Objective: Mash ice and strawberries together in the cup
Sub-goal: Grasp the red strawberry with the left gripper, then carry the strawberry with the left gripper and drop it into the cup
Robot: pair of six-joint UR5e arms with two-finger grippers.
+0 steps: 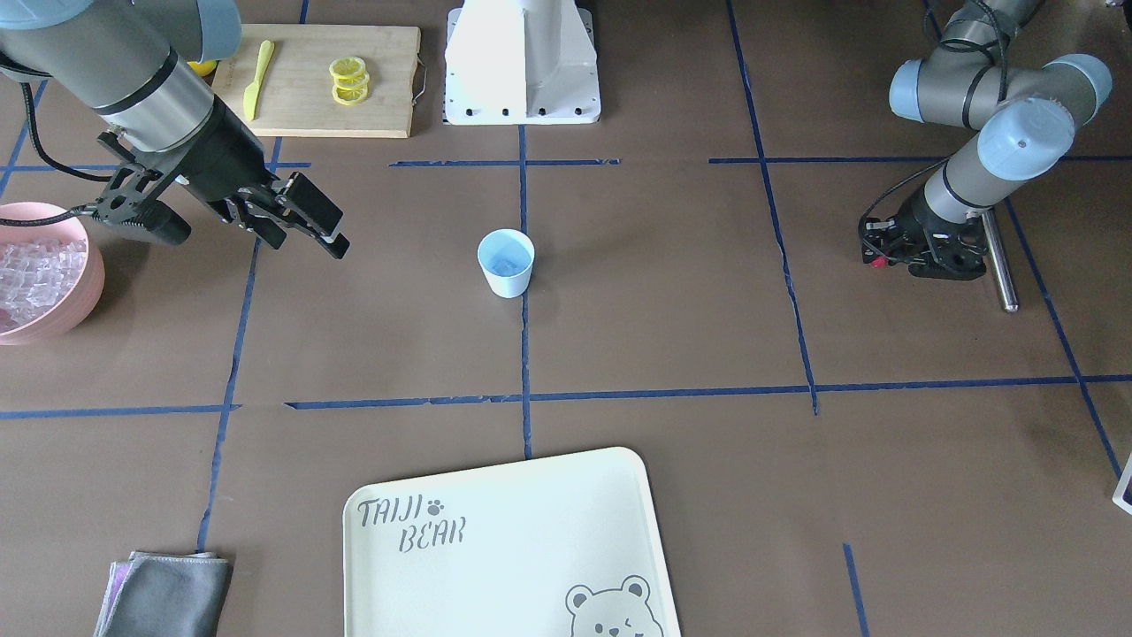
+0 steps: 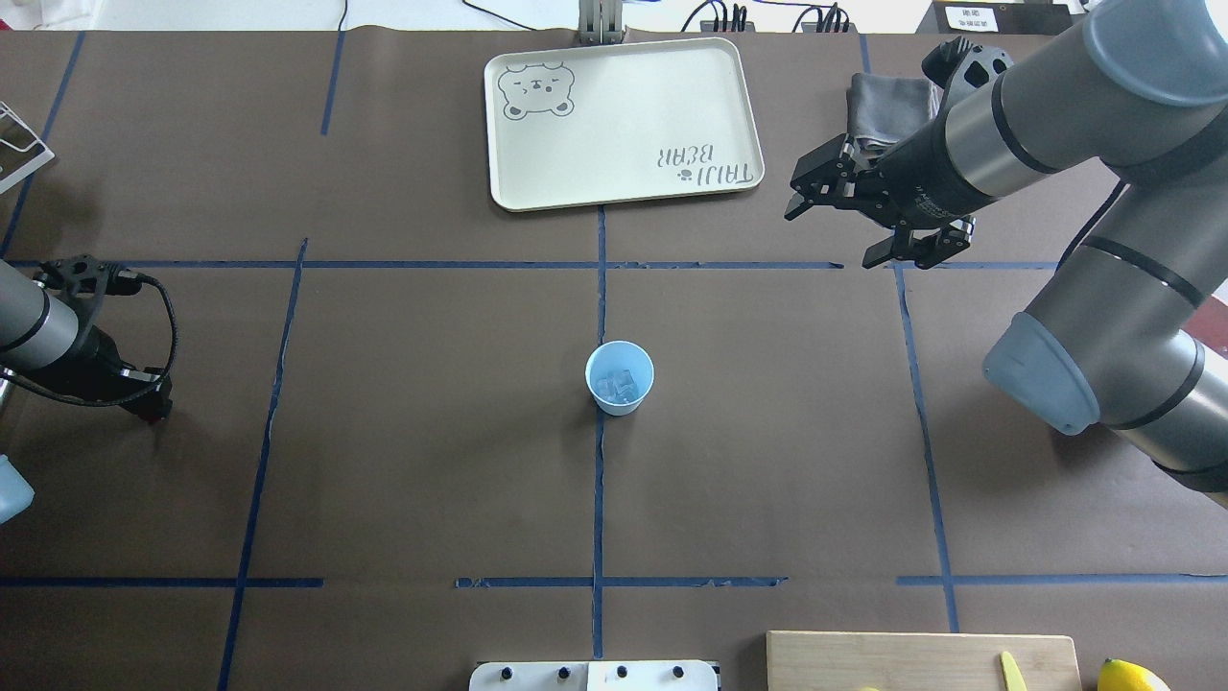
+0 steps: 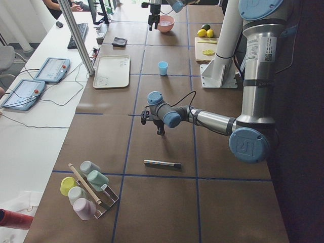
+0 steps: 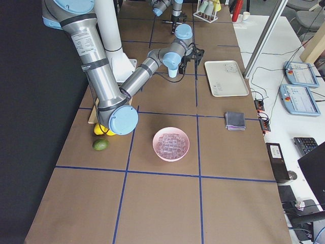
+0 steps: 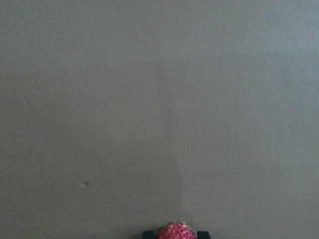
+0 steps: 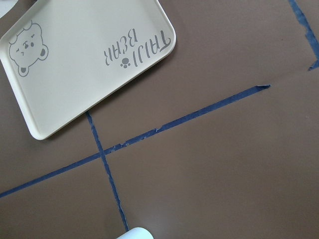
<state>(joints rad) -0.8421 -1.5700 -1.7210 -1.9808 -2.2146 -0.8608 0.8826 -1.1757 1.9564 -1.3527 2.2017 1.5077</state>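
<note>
Front-facing view: one small, pale blue tapered cup stands upright at the middle of the matte brown surface. One round pink bowl, heaped with glassy spare cubes, sits well apart from it. The black right claw hangs released, fingers spread, between bowl and cup. The left claw is low at the far side. Overhead view: the ice, a few clear faceted cubes, lies in the cup's bottom; exact count cannot be told. One smooth cream tray has rounded corners. Left wrist view: one red, pimpled strawberry is gripped between the left claw's two black fingertips, over bare surface. Right wrist view: most of the tray, blue tape lines and a bit of the cup.
</note>
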